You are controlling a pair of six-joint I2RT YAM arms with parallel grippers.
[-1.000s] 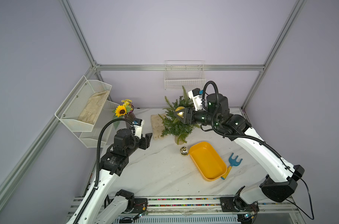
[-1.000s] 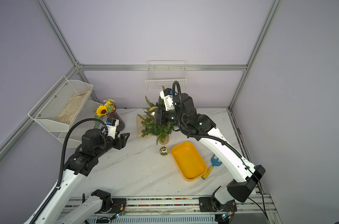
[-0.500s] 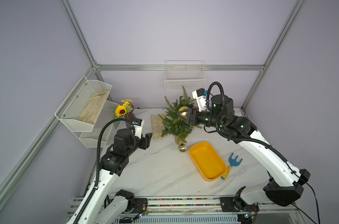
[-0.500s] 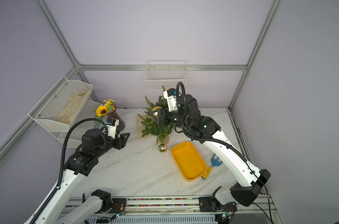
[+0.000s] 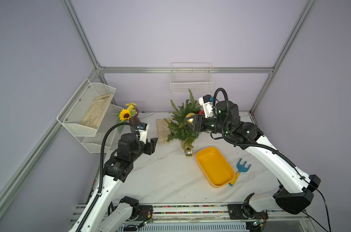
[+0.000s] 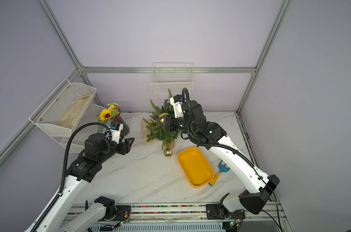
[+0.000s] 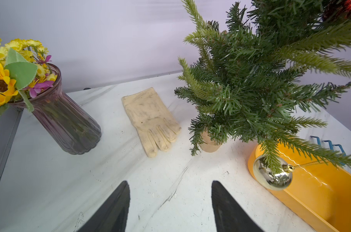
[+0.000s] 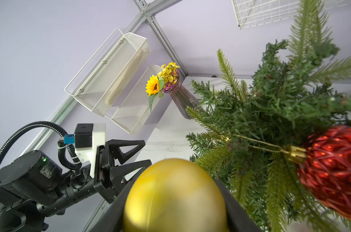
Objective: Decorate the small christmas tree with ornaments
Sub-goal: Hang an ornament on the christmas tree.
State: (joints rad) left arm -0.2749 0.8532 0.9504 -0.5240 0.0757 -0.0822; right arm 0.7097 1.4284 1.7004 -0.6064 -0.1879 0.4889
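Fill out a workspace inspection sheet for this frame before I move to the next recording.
Surface: white marble tabletop, grey-veined.
Job's things: small christmas tree standing at the back; red glittery ball hanging on it; shiny mirrored ball low by its base, hanging or resting unclear; matte gold ball gripped at the branches.
Clutter: empty yellow tray; blue-and-yellow toy rake beside it; beige glove lying flat; sunflower bouquet in ribbed vase.
Hands: left hand open, empty, above the tabletop; right hand shut on the matte gold ball.
Cables: black corrugated hose looped over each arm.
Surroundings: lilac walls, aluminium frame, wire basket on back wall, mesh shelf holding beige cloth.
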